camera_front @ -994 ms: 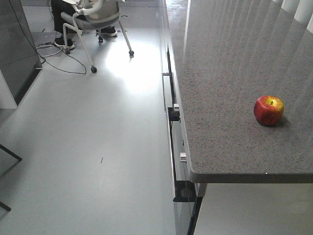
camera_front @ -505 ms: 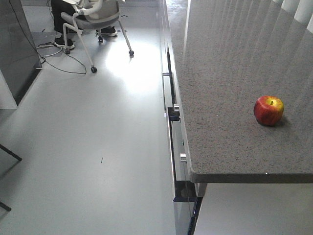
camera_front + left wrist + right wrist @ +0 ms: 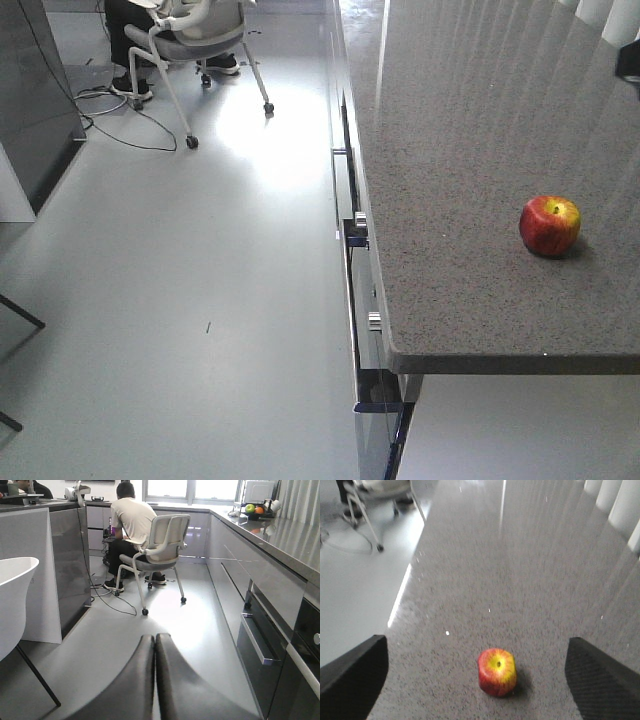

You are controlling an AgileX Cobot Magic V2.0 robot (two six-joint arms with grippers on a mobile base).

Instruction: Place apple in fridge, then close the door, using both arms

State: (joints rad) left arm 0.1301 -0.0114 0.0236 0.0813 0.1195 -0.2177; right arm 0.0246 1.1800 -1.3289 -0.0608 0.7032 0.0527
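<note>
The red apple with a yellow patch at its stem stands upright on the speckled grey counter, close to the right edge. My right gripper is open above the counter, and the apple lies well below its wide-spread fingers. Only a dark sliver of that gripper shows in the front view. My left gripper is shut on nothing, out over the floor. The fridge's dark-grey front stands across the aisle; none of its white inside shows.
A person sits on a wheeled office chair up the aisle, with cables on the floor. Drawer fronts with protruding handles run below the counter edge. A white chair stands at the left. Fruit sits far down the counter.
A dark piece of my right gripper has come into the top right edge of the front view. The apple has not moved.
</note>
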